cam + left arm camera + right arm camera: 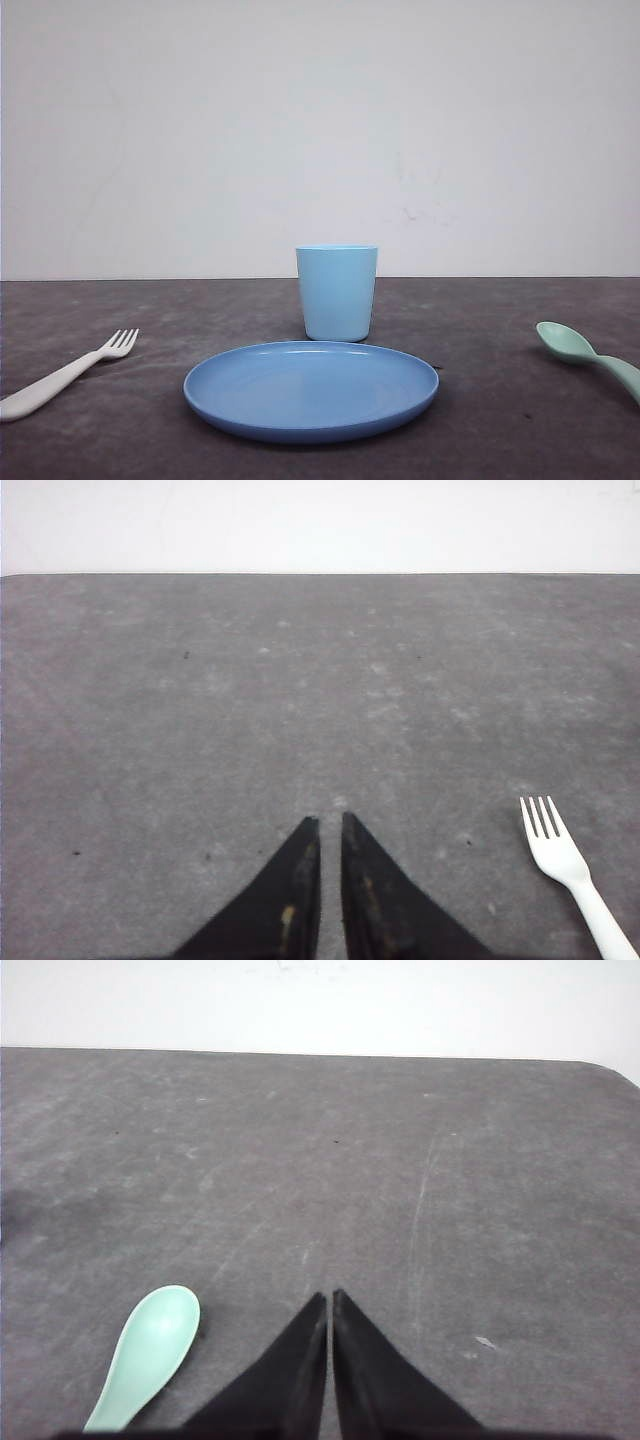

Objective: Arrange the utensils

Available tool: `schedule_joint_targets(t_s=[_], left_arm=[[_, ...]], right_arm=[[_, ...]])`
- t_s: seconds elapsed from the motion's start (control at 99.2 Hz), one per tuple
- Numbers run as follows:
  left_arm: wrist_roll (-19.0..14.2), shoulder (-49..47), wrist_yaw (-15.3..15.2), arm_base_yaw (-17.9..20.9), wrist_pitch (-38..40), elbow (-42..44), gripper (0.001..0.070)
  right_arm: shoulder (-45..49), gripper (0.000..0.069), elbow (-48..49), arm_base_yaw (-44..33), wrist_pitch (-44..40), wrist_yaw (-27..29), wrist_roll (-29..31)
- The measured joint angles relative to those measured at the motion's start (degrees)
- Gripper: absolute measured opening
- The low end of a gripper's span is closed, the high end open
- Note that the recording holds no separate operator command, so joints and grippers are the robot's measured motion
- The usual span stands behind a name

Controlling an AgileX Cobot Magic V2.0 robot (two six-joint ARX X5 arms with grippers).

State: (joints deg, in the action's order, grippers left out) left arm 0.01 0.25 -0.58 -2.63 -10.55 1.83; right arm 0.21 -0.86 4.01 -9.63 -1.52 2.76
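- The white fork [60,378] lies flat on the dark grey table [500,420] at about 9 o'clock from the round blue plate [311,390], well apart from it; its four tines point away toward the wall and slightly toward the plate, the handle running off the near left edge of the front view.
- The pale mint-green spoon [585,357] lies at about 3 o'clock from the plate, oval bowl facing up and nearest the plate.
- A light blue cup [337,292] stands upright at 12 o'clock, just behind the plate.
- The left gripper [326,825] hangs over bare table, its black fingers almost together with a thin slit between and nothing held; the fork [572,870] lies off to one side.
- The right gripper [329,1298] is likewise nearly closed and empty, the spoon [150,1352] lying near it, not touching.
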Motion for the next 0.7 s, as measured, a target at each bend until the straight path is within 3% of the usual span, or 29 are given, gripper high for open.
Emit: schedule_joint_targets(t_s=[0.696], left_arm=[[0.0, 0.0, 0.0, 0.0, 0.0, 0.0, 0.0012]], right_arm=[[0.0, 0.0009, 0.0, 0.0, -0.1, -0.2, 1.0]])
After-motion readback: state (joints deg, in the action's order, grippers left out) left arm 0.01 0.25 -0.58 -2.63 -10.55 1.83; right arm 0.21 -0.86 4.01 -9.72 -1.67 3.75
